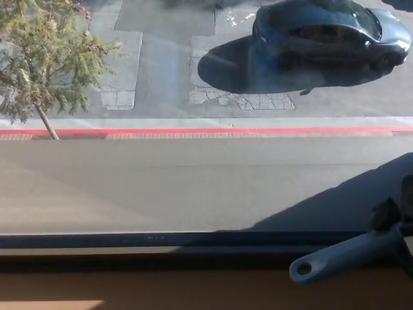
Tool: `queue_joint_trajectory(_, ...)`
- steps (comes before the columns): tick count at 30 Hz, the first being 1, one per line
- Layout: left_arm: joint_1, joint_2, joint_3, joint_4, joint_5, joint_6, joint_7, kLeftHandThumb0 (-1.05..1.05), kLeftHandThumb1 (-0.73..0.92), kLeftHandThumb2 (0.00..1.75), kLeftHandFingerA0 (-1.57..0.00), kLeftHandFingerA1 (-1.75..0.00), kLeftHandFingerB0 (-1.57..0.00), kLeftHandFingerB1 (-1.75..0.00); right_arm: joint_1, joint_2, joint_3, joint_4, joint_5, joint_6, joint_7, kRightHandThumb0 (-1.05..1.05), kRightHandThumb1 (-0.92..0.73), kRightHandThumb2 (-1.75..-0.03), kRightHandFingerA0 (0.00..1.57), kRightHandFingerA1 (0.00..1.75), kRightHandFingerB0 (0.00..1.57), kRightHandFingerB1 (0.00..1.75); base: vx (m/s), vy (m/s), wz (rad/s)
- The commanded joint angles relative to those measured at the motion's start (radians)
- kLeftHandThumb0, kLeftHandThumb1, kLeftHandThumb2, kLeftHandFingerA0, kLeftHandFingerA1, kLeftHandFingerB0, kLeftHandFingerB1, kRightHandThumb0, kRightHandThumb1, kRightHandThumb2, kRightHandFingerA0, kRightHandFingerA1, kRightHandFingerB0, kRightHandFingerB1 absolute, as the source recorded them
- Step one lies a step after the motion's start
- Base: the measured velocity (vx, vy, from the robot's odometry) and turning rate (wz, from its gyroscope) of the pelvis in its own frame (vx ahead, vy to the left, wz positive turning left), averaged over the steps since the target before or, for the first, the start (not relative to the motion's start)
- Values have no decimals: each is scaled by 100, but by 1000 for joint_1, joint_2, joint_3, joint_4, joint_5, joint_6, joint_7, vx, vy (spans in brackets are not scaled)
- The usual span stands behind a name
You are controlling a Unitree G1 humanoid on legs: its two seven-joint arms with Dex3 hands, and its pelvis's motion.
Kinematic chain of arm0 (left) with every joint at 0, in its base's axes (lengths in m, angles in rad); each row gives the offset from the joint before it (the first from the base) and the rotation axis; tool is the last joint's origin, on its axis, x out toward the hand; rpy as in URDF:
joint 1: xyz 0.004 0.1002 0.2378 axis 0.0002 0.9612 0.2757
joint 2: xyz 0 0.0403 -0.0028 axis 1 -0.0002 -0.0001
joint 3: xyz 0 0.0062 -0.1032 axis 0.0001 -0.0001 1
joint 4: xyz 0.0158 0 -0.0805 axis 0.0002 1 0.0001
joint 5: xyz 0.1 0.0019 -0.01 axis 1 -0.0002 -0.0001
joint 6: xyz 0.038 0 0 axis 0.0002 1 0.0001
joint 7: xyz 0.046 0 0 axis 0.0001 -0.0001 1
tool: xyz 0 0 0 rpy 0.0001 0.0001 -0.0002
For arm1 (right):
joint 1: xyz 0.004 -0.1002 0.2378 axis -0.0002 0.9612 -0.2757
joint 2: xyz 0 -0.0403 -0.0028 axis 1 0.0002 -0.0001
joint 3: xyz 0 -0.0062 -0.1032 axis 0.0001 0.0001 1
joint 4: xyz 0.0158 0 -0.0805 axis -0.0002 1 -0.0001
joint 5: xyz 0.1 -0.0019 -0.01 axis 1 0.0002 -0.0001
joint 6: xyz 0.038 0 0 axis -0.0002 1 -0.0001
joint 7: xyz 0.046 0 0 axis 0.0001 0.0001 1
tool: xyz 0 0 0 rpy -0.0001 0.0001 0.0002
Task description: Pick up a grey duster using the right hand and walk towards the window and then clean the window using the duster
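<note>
The duster (345, 257) shows only its grey handle and part of its black mount — the fluffy head runs off the right edge and cannot be seen. The right hand (395, 216) is out of view, so there is no telling how its fingers sit on the handle. The left hand is out of the picture. Beyond the window (193, 240), the car (332, 32) is blurred and clipped by the top edge — the tree (45, 58) is cut off at the left and top.
</note>
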Motion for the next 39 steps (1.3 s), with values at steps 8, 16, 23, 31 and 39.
queue_joint_trajectory(8,-6,44,21,-6,-17,-32,-14,-10,58,94,-100,-120,-89,-98,702,-361,702,-217,-568,-640,222,-41,-51,-132,115,175,89,175,-93,95,-5)
queue_joint_trajectory(16,-21,47,31,-3,-26,-31,-17,-11,60,93,-100,-120,-87,-97,752,-465,726,-177,-736,-898,158,-31,-49,-152,110,175,87,175,-189,-80,1)
queue_joint_trajectory(23,-27,39,25,-5,-16,-31,3,-14,62,90,-95,-118,-86,-95,768,-525,712,-182,-786,-966,106,-35,-54,-146,109,175,85,175,-262,-9,-1)
queue_joint_trajectory(31,-18,39,31,-1,-18,-35,-5,-17,63,85,-99,-118,-89,-98,796,-582,715,-232,-955,-1037,2,-32,-67,-136,120,175,91,175,-305,246,11)
queue_joint_trajectory(39,-21,37,39,-7,-27,-28,-9,-13,62,88,-98,-120,-89,-98,777,-575,686,-216,-1065,-1180,-101,-22,-60,-128,111,175,84,175,-224,152,0)
